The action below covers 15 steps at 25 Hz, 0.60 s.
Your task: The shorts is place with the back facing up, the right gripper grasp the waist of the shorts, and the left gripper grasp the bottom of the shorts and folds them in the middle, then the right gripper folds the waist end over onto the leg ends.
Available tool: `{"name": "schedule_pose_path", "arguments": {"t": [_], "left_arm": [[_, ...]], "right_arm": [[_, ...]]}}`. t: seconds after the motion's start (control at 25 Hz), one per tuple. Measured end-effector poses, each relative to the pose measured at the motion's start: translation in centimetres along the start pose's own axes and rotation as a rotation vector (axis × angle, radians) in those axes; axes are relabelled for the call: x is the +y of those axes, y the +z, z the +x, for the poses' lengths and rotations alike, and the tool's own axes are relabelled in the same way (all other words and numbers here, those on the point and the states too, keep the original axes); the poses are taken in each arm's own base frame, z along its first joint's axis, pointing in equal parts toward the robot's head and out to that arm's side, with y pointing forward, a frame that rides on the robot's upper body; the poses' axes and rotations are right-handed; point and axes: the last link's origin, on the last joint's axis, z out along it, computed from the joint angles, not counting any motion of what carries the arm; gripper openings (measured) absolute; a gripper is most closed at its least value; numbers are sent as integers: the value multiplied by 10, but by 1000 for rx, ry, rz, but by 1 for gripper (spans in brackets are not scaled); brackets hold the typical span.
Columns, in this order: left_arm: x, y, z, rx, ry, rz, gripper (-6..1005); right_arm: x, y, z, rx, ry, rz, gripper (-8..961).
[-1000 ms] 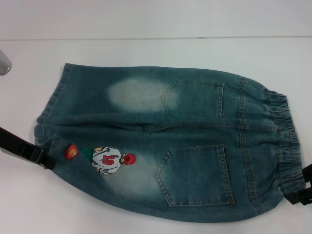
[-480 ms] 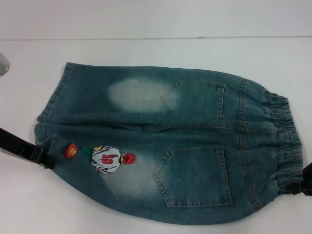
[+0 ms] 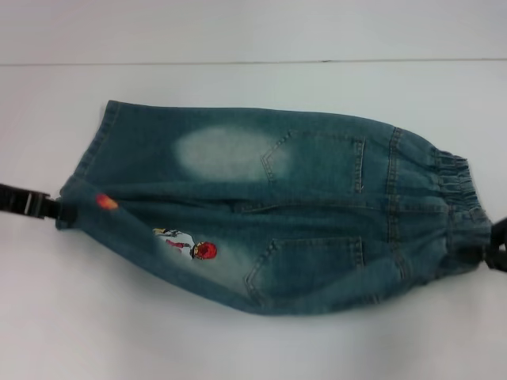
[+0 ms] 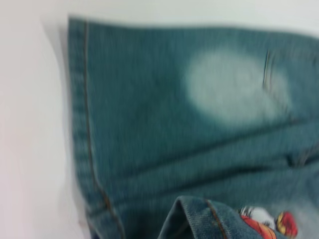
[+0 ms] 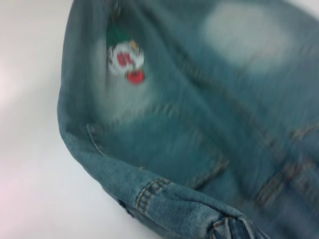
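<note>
The blue-green denim shorts [image 3: 261, 182] lie back up across the white table, with the leg ends at the left and the ruffled waist end [image 3: 455, 186] at the right. Their near half is raised off the table and tipping toward the far half. My left gripper [image 3: 54, 208] is shut on the near leg hem. At the near corner of the waist, my right gripper [image 3: 489, 247] is shut on the band. The cartoon player [image 3: 190, 244] shows foreshortened on the raised cloth. The lifted hem [image 4: 194, 219] shows at the bottom of the left wrist view, and the lifted waist edge [image 5: 164, 199] shows in the right wrist view.
The white table [image 3: 238, 348] runs bare in front of the shorts and to both sides. Its far edge [image 3: 253, 62] lies beyond the shorts, with a pale wall behind it.
Both grippers have risen and moved toward the far side, lifting the near half of the shorts. The near pocket and cartoon now look squashed, and the near edge has left the table.
</note>
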Motion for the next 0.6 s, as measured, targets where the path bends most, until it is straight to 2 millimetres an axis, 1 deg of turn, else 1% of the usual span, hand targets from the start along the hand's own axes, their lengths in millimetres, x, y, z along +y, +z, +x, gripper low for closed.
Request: {"name": "schedule_pose_path", "arguments": {"t": [0.2,0.4,0.6], "left_arm": [[-7,-5,9,102,15,4,74],[-12,0,18,202,18,19,73],[-22,8,26,289,3,59,71]], "right_arm": [[-10,-8,-9,-110,-15,61,67],[-21,-9,-22,-205,-34,151,76],[-36,-6,-28,-249,0,246,85]]}}
